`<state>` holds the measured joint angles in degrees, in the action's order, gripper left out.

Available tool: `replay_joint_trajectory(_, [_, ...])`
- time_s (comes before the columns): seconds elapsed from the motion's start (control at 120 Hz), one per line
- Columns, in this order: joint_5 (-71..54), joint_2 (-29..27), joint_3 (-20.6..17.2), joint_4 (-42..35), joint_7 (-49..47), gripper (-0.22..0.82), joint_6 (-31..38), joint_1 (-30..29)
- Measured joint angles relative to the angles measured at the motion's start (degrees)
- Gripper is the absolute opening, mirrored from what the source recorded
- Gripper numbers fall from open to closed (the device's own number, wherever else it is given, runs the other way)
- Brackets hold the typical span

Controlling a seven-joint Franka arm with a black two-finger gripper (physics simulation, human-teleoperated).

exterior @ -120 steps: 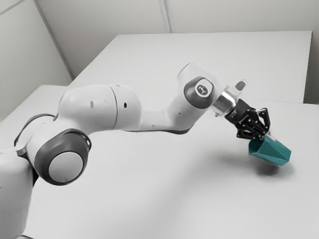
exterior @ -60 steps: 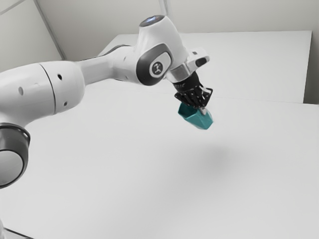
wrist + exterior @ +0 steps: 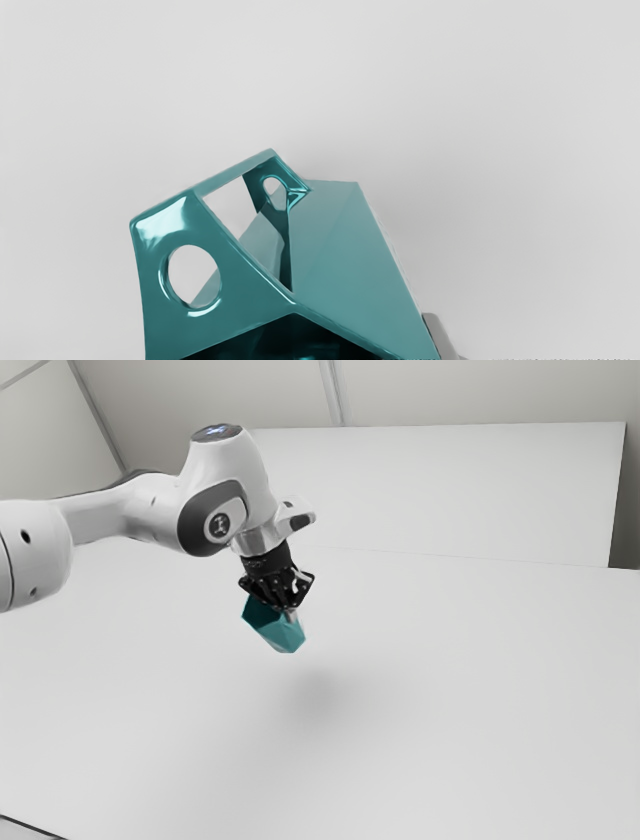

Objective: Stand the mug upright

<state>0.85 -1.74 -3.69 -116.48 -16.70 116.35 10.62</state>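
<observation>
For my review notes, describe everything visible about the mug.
The mug is teal, glossy and faceted, perhaps plastic or ceramic, with an angular handle pierced by rounded holes and a dark interior. It hangs tilted above the table, mouth angled up toward the exterior view's left. The jaws are closed on its wall; nothing else appears to touch it.

A pale wall (image 3: 460, 392) rises beyond white tabletops (image 3: 480, 710).
</observation>
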Motion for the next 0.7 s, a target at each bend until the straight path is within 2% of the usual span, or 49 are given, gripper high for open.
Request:
replay_joint_trajectory(0.25, [-0.60, -1.55, -0.06, -6.71, -0.42, -0.18, 2.68, -2.08])
replay_joint_trajectory(0.7, [-0.65, 2.57, -0.08, -9.74, -0.53, -0.18, 8.00, -4.26])
